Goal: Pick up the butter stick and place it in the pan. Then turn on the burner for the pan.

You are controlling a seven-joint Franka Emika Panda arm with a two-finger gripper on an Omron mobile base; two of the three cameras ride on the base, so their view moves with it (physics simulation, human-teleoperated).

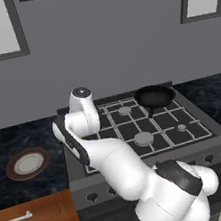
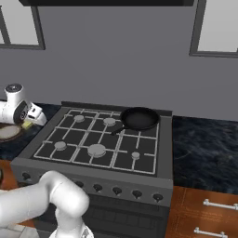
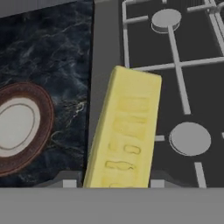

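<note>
Butter stick: the hand view shows the butter stick (image 3: 124, 131) big and close, held between the two finger tips, up in the air over the left edge of the stove (image 3: 105, 52).
Gripper: the gripper (image 3: 111, 178) is closed on the butter.
Right base view: a bit of yellow (image 2: 27, 124) peeks out by the hand.
Pan: the black pan (image 1: 154, 96) sits on the back right burner, well apart from the butter.
Plate: the brown-rimmed plate (image 1: 28, 163) lies on the dark counter (image 1: 16, 140) left of the stove.

Dim, even rendered light, soft low-res blur, no glare.
</note>
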